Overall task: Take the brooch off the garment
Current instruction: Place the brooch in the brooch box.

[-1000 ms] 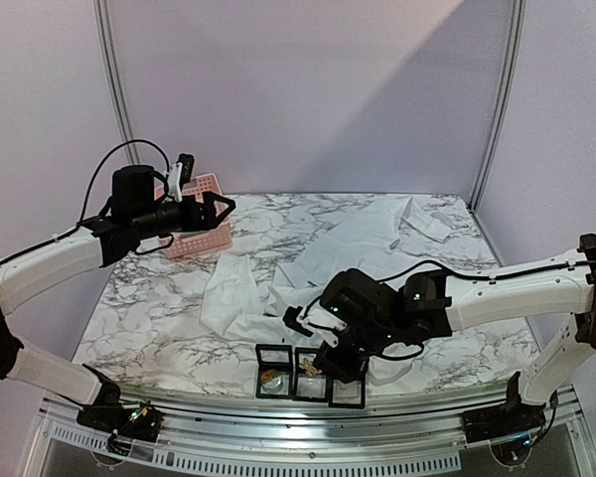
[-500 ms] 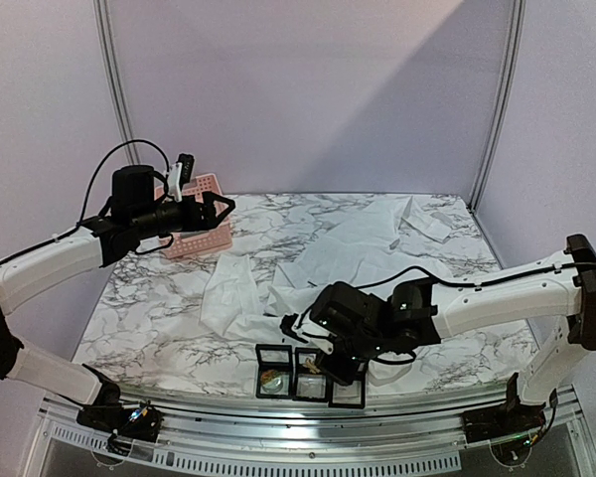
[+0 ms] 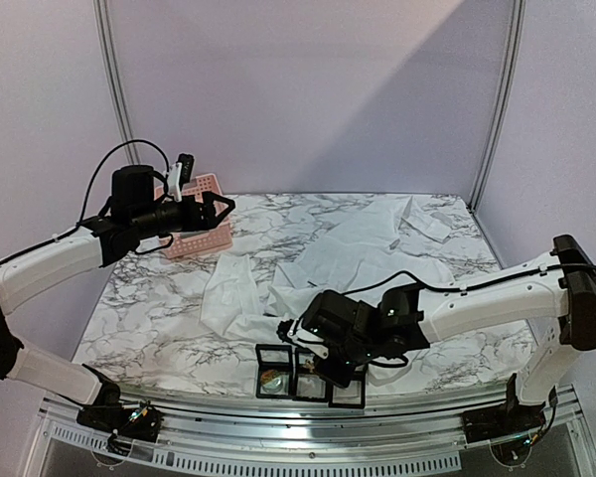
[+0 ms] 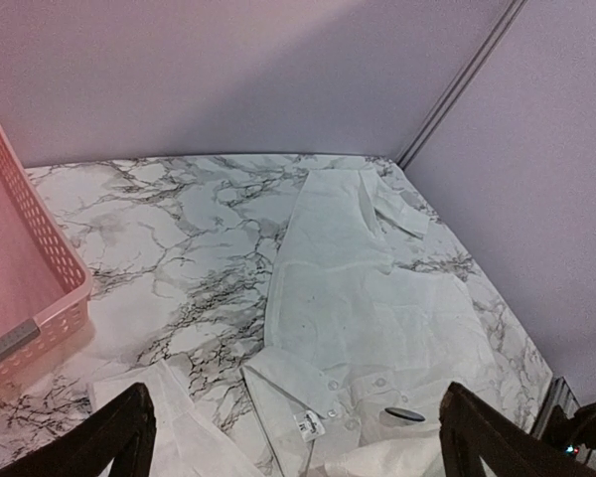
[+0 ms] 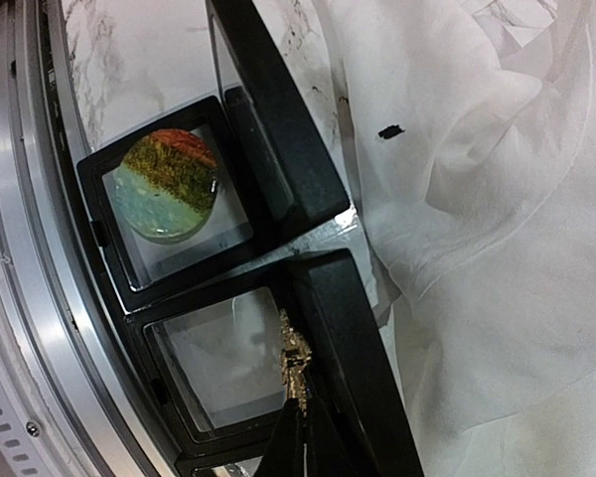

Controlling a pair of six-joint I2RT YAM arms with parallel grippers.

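Two arms [image 3: 50, 263]: right claw [image 5: 298, 425] low over boxes [image 5: 278, 119], tight on gold brooch [image 5: 296, 358]; left claw [image 4: 296, 439] raised, agape.

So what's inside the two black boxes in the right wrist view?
The first box holds a round green-and-orange disc. Over the second box, the right fingers pinch a gold brooch; they cover part of its inside.

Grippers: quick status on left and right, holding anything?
Left gripper: open, empty, in the air.
Right gripper: shut on the gold brooch, over a black display case.
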